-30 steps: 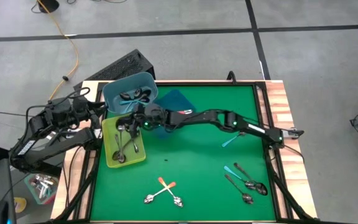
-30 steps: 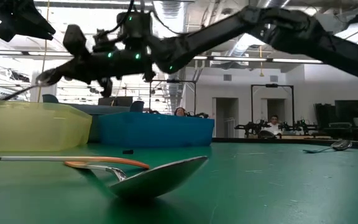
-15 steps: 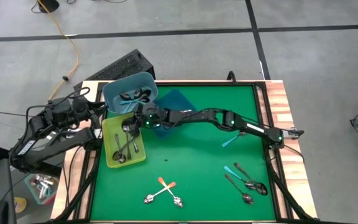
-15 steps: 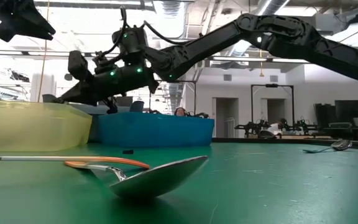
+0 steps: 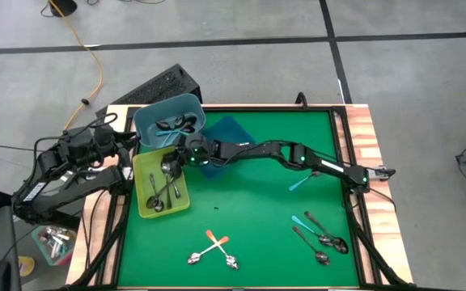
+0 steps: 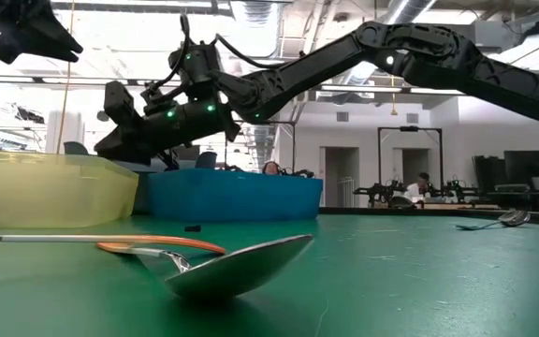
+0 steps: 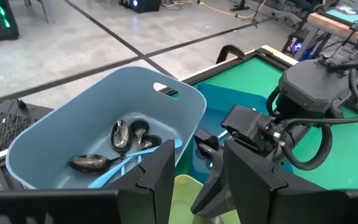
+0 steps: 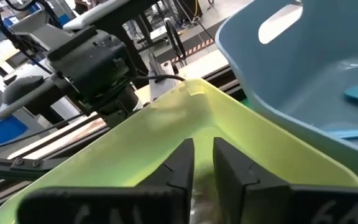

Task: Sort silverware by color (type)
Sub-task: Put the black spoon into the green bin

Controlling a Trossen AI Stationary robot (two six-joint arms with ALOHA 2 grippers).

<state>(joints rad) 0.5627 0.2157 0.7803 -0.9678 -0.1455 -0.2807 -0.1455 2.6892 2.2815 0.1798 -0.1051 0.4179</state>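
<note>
Two bins [image 5: 162,194] sat at the table's [image 5: 257,218] far left, one [image 5: 168,121] behind the other, each holding spoons [image 5: 162,187]. The right gripper [image 5: 172,162] hung over the nearer bin; the left arm [image 5: 63,166] waited off the left edge. More spoons lay near the front: a crossed pair [image 5: 213,249] at centre, a cluster [image 5: 320,236] to the right.

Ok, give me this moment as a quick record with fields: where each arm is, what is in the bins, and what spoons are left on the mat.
right gripper: over the yellow-green bin, fingers parted a little, nothing seen between them
left gripper: waiting at the table's left edge beside the bins, fingers apart
light blue bin: holds a few spoons, some with teal handles
yellow-green bin: holds several metal spoons
orange-handled spoons: two, crossed, on the green mat
loose teal spoon: right side of mat
spoon cluster: right front of mat
</note>
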